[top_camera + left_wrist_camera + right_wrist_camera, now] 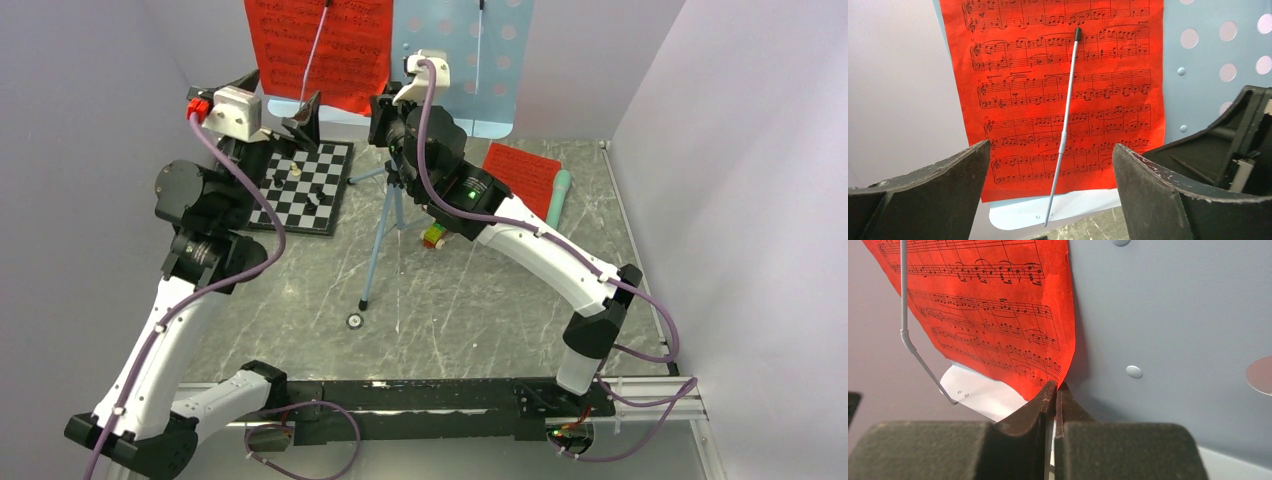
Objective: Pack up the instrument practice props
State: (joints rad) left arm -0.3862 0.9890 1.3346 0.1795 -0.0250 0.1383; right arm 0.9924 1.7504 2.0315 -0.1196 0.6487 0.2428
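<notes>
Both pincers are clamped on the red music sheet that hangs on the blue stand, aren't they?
Not both. The right pincer is shut on the lower corner of the red music sheet on the blue stand, as the right wrist view shows. The left pincer is open in front of the sheet, gripping nothing, as the left wrist view shows.

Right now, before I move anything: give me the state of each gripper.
Left gripper: open, holding nothing, facing the red sheet-music page on the music stand.
Right gripper: closed, pinching that page's lower corner.
</notes>
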